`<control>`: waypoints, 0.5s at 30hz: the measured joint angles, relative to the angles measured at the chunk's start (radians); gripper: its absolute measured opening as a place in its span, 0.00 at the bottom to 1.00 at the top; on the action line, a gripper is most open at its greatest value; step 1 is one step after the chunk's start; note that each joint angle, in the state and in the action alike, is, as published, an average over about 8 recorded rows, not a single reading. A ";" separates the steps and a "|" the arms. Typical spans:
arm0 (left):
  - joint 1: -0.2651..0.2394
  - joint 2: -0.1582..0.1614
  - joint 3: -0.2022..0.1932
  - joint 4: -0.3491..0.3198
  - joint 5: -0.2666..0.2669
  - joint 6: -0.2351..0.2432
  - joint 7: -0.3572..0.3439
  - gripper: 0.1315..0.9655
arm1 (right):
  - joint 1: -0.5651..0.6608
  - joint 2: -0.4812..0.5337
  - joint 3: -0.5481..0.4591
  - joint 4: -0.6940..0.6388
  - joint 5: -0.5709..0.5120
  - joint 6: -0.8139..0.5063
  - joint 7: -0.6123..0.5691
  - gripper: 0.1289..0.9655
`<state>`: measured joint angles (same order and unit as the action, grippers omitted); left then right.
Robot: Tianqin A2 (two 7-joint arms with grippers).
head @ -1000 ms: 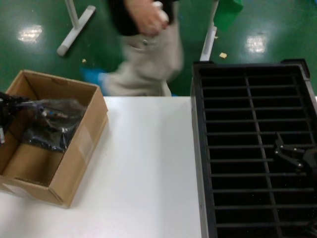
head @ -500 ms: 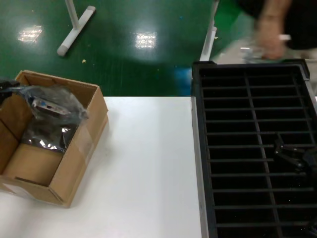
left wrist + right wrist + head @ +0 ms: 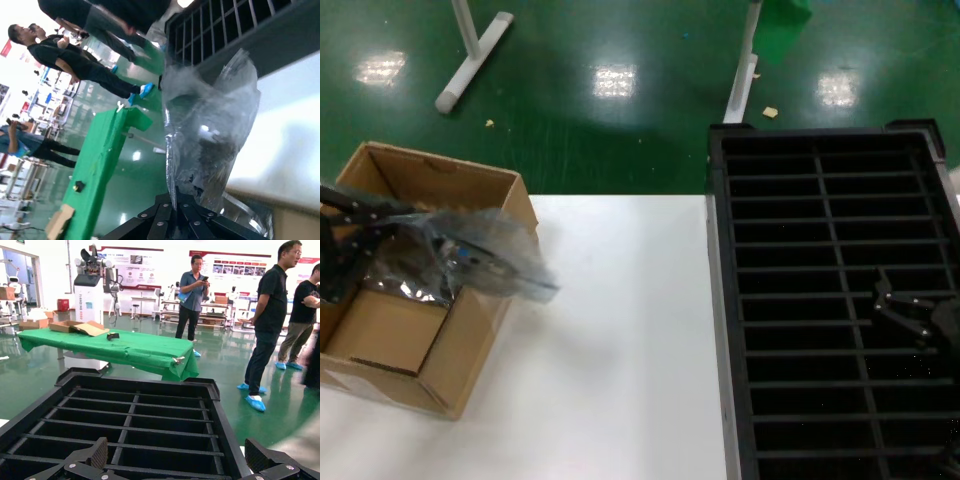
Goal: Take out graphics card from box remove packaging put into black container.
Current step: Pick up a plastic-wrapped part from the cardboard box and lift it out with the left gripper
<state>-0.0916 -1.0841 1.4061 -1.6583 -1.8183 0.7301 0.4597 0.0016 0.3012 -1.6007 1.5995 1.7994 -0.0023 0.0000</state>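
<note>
One packaging point(image 3: 470, 262), long axis rightward, left hand point(image 3: 345, 228) gripping

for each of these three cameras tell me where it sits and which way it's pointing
Head: on the robot's head, facing forward and down at box, container; shows both grippers, left, right.
Left wrist: on the left arm, looking along its fingers at the bag.
Right wrist: on the right arm, looking across the container; fingers spread.
Shared: all three see the container.
</note>
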 joint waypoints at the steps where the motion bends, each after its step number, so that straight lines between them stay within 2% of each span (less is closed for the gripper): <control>1: 0.016 -0.006 0.003 -0.025 0.010 -0.020 -0.038 0.01 | 0.000 0.000 0.000 0.000 0.000 0.000 0.000 1.00; 4: 0.055 -0.032 0.032 -0.096 0.042 -0.106 -0.159 0.01 | 0.000 0.000 0.000 0.000 0.000 0.000 0.000 1.00; 8: 0.088 -0.096 0.115 -0.186 0.073 -0.266 -0.334 0.01 | 0.000 0.000 0.000 0.000 0.000 0.000 0.000 1.00; 10: 0.098 -0.118 0.152 -0.226 0.100 -0.328 -0.420 0.01 | 0.000 0.000 0.000 0.000 0.000 0.000 0.000 1.00; 12: 0.105 -0.123 0.174 -0.263 0.147 -0.360 -0.507 0.01 | 0.000 0.000 0.000 0.000 0.000 0.000 0.000 1.00; 15: 0.109 -0.095 0.177 -0.310 0.252 -0.347 -0.632 0.01 | 0.000 0.000 0.000 0.000 0.000 0.000 0.000 1.00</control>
<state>0.0171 -1.1786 1.5830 -1.9682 -1.5665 0.3829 -0.1725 0.0016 0.3012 -1.6007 1.5995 1.7994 -0.0023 0.0001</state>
